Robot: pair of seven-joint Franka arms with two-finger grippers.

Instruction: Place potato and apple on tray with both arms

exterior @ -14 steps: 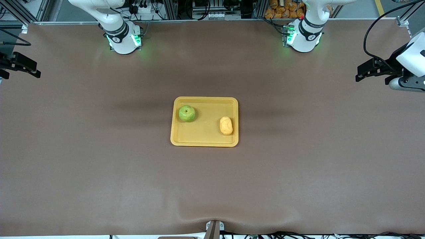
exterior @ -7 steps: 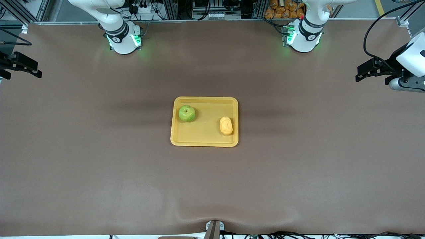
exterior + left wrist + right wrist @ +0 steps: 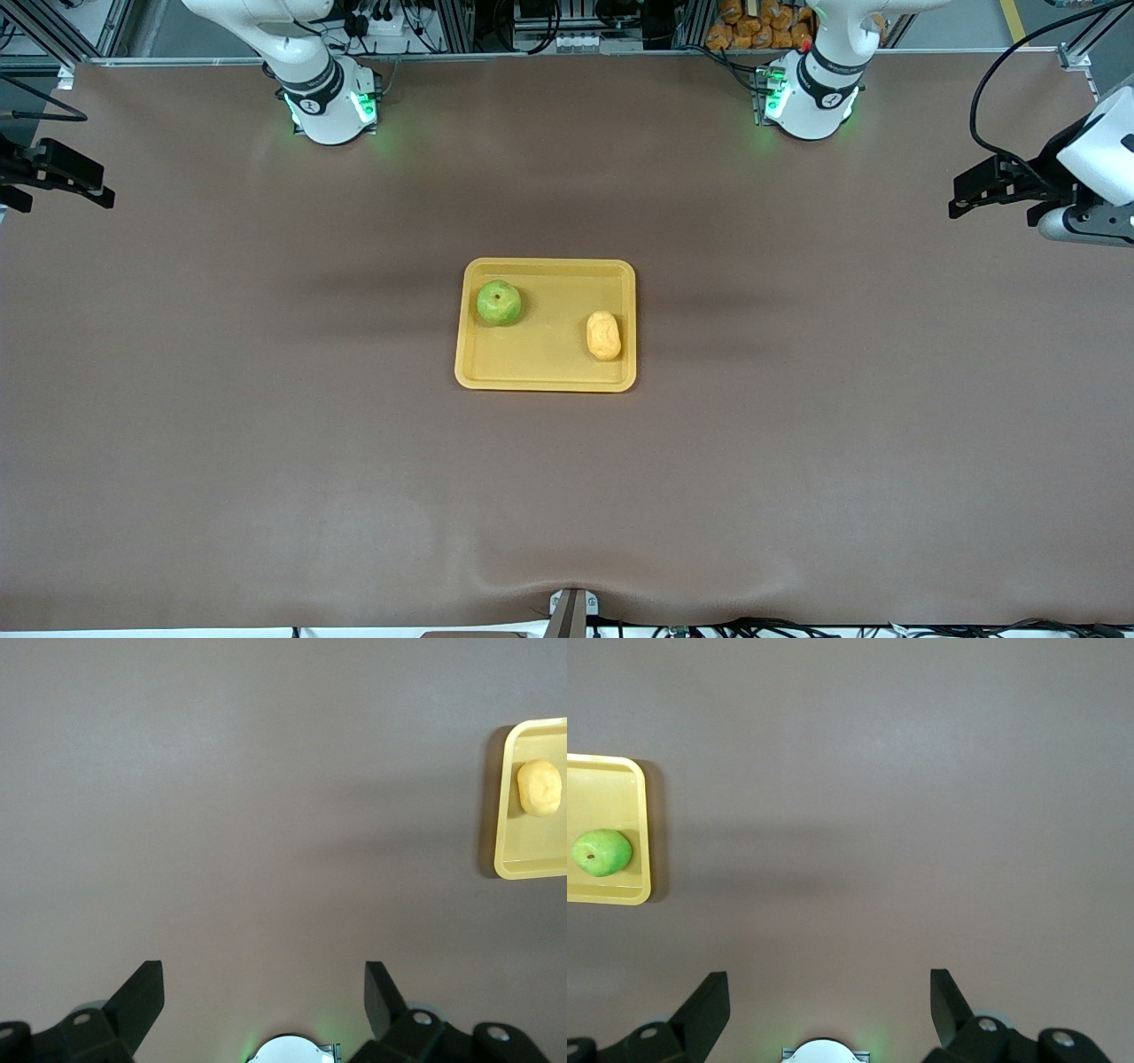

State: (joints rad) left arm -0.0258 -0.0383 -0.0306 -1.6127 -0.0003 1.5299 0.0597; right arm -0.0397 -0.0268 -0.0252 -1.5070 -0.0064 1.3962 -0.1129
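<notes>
potato [image 3: 603, 336] on tray [image 3: 545, 377], long axis toward front camera; apple [image 3: 499, 302] on tray, stem dimple up | left gripper [image 3: 974, 190] and right gripper [image 3: 75, 182] over table ends, jaws spread, empty, partly cut off

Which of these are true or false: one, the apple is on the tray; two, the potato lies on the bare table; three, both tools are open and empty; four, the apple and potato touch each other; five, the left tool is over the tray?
1. The apple is on the tray. True.
2. The potato lies on the bare table. False: it lies on the tray, toward the left arm's end.
3. Both tools are open and empty. True: the left tool and right tool hold nothing.
4. The apple and potato touch. False: bare tray shows between them.
5. The left tool is over the tray. False: it is over the table's left-arm end.
</notes>
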